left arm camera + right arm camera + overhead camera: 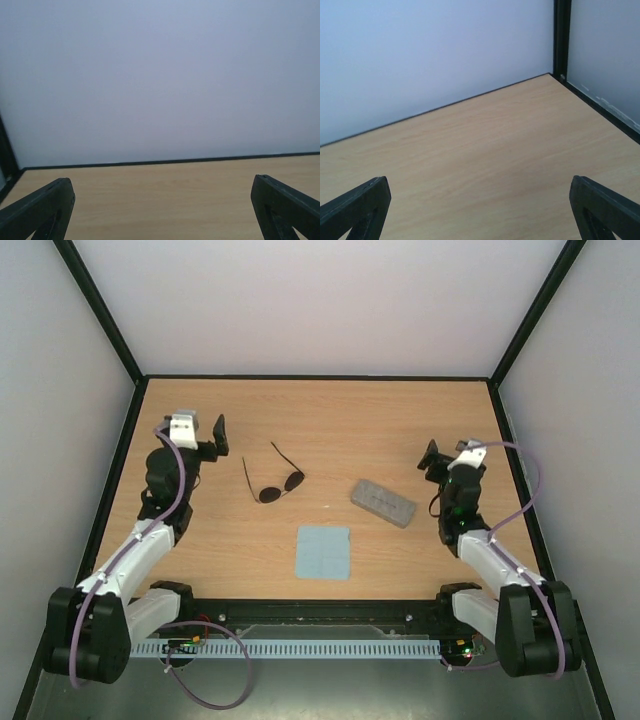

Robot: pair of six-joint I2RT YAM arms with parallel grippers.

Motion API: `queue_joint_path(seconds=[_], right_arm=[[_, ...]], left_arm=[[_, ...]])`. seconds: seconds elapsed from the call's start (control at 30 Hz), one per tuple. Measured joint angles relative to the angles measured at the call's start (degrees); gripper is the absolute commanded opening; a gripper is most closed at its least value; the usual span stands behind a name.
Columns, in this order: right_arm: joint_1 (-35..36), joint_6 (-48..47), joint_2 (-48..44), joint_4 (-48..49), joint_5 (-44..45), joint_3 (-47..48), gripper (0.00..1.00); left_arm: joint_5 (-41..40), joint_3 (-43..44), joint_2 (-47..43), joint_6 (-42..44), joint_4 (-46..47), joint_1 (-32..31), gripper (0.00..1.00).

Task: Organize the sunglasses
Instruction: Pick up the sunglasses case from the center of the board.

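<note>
The sunglasses [278, 486], two dark round lenses with thin dark wire arms spread open, lie on the wooden table left of centre. My left gripper [218, 435] is open and empty, to the upper left of them, apart from them. My right gripper [432, 460] is open and empty at the right, just beyond the closed grey case [384, 503]. In the left wrist view the gripper [162, 210] shows only bare table and wall between its fingers. The right wrist view shows the same for its gripper [480, 210]. The sunglasses are out of both wrist views.
A light blue square cloth [323, 552] lies near the front edge at centre. White walls with black frame edges enclose the table [340, 420] on three sides. The back right corner post [562, 37] shows in the right wrist view.
</note>
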Motion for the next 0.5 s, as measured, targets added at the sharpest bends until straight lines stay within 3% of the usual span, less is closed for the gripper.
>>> queue_joint_path(seconds=[0.27, 0.5], right_arm=[[0.00, 7.26, -0.87, -29.16, -5.25, 22.64, 0.99], [0.00, 10.69, -2.23, -40.50, -9.55, 29.57, 0.99]], left_arm=[[4.44, 10.88, -1.62, -8.59, -15.34, -4.11, 1.00], [2.32, 16.02, -2.95, -16.06, -25.11, -9.16, 1.00]])
